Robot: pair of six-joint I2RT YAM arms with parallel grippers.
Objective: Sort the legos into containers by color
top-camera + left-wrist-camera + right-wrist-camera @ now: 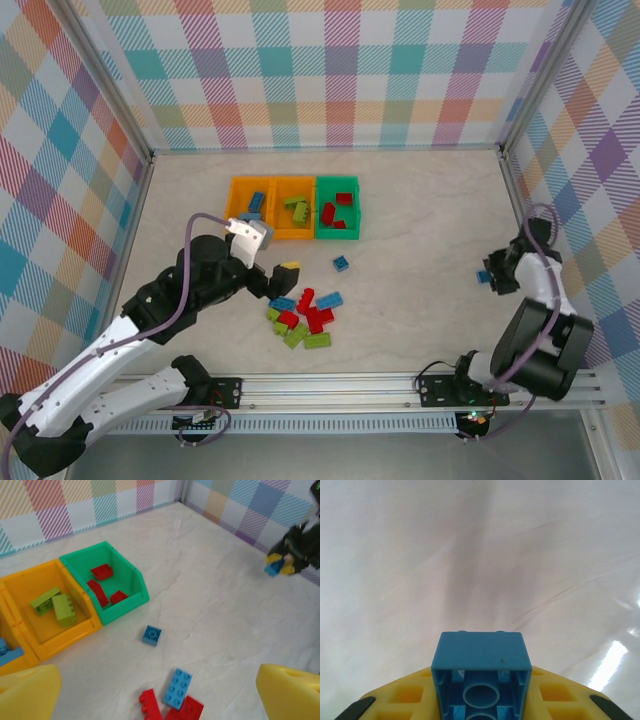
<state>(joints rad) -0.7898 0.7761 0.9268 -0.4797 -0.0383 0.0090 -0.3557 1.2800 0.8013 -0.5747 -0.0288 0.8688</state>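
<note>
Blue brick (pixel 480 655) pinched in right claw (pixel 490 276), at right side of counter (pixel 420 220), well apart from the bins. Left claw (pixel 159 692) spread, empty, above loose pile (pixel 303 318) of red, blue and green bricks. Lone blue brick (pixel 342 263) between pile and green bin (pixel 337 180). Green bin holds reds, middle orange bin (pixel 295 180) greens, left orange bin (pixel 238 184) blues.

Both arms are showing black joints and white link covers: left arm (pixel 110 347) lower left, right arm (pixel 541 285) lower right. Lavender cable (pixel 186 245) is looping along the left one. Black base plates (pixel 215 391) are sitting on a silver rail (pixel 340 384). Left gripper (pixel 160 696) and right gripper (pixel 480 692) are wearing yellow fingers (pixel 27 692).
</note>
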